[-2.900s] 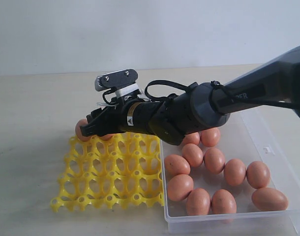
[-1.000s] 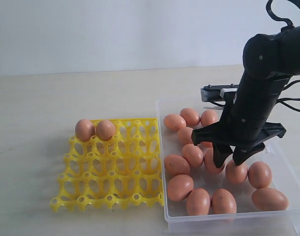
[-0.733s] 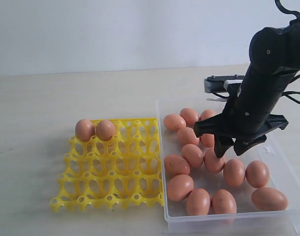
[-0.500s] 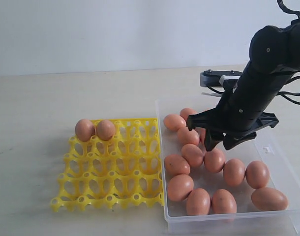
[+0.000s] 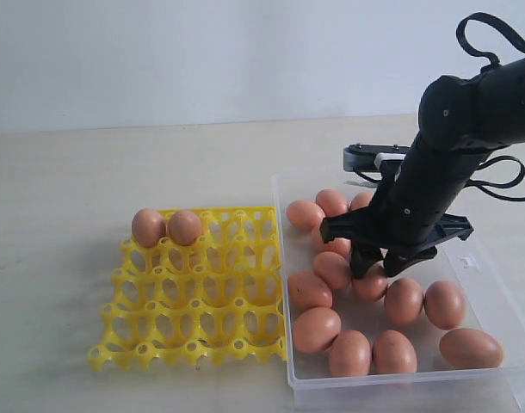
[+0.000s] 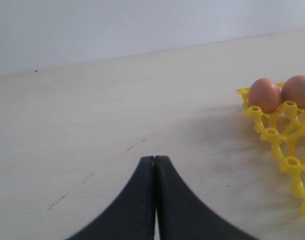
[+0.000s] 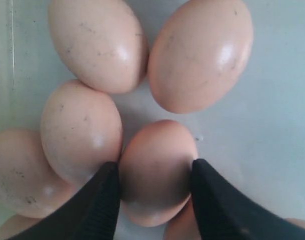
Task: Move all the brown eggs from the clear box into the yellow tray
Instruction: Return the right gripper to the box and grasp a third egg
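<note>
Two brown eggs (image 5: 149,226) in yellow tray (image 5: 194,320), others in clear box (image 5: 417,389)

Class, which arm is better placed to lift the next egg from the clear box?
Right. The right gripper is down in the clear box, jaws either side of a brown egg; the left gripper is shut, out beside the yellow tray.

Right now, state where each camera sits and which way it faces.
Exterior: off the arms, facing across the table at tray, box; right arm and right gripper show.
Left wrist: low over the table, looking along it to the tray corner; shut left gripper shows.
Right wrist: looking straight down into the box; open fingers flank one egg.
Shared: exterior and left wrist both show two tray eggs; exterior and right wrist both show the flanked egg.
</note>
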Action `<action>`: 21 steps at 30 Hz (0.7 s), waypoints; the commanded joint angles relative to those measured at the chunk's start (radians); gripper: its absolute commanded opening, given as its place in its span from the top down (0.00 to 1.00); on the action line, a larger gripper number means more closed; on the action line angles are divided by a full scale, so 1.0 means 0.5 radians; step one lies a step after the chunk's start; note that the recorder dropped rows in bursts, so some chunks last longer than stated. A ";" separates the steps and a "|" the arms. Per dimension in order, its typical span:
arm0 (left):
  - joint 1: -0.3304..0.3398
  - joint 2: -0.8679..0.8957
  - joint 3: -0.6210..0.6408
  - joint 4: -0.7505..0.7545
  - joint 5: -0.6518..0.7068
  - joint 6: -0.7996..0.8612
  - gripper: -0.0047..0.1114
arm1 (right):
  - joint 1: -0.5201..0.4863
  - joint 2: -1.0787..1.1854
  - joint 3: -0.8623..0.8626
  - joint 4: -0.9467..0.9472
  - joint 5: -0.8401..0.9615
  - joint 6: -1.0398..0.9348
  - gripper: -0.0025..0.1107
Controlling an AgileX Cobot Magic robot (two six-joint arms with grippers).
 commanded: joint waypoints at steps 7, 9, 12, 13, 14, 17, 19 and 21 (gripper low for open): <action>-0.014 0.005 -0.008 -0.013 -0.024 -0.009 0.96 | -0.007 0.169 0.010 0.038 -0.070 -0.069 0.54; -0.014 0.005 -0.008 -0.013 -0.024 -0.009 0.96 | -0.007 0.169 0.010 0.038 -0.034 -0.112 0.44; -0.014 0.005 -0.008 -0.013 -0.024 -0.009 0.96 | -0.007 0.169 0.010 0.038 -0.084 -0.111 0.44; -0.014 0.005 -0.008 -0.013 -0.024 -0.009 0.96 | -0.007 0.169 0.010 0.038 -0.097 -0.111 0.44; -0.014 0.005 -0.008 -0.013 -0.024 -0.009 0.96 | -0.007 0.169 0.010 0.038 -0.100 -0.111 0.44; -0.014 0.005 -0.008 -0.013 -0.024 -0.009 0.96 | -0.007 0.169 0.010 0.034 -0.128 -0.121 0.44; -0.014 0.005 -0.008 -0.013 -0.024 -0.009 0.96 | -0.007 0.165 0.010 0.030 -0.138 -0.122 0.44; -0.014 0.005 -0.008 -0.013 -0.024 -0.009 0.96 | -0.007 0.161 0.010 0.007 -0.142 -0.130 0.44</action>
